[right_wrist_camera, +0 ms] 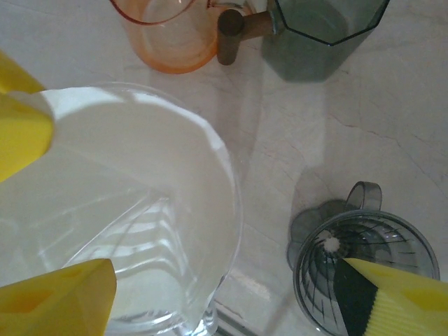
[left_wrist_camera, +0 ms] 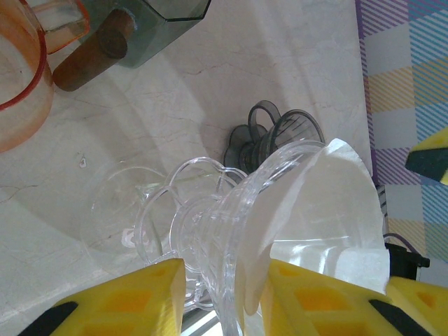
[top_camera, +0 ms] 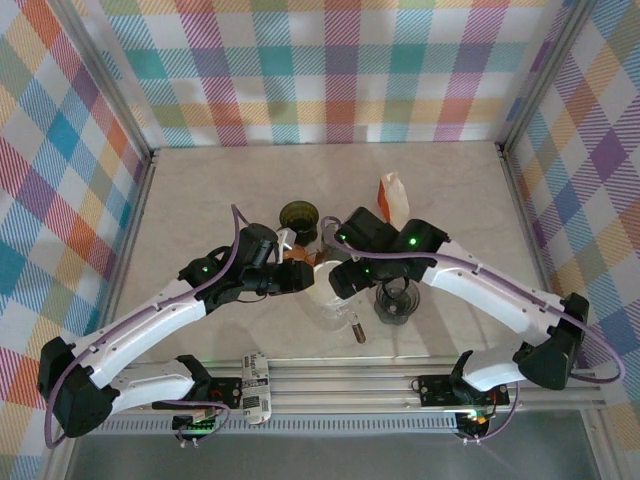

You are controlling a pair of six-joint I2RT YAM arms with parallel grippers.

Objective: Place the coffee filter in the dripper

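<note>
Enclosing marbled tabletop (top_camera: 210, 200) — plaid walls (top_camera: 340, 70)

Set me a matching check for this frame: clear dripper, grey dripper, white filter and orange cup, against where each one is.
1 clear dripper
2 grey dripper
3 white filter
4 orange cup

A inside the clear dripper
B on the table beside the wooden-handled pot
C between the fingers of the left gripper
D on the table, with no filter in it

Pairs: 1-C, 2-D, 3-A, 4-B
</note>
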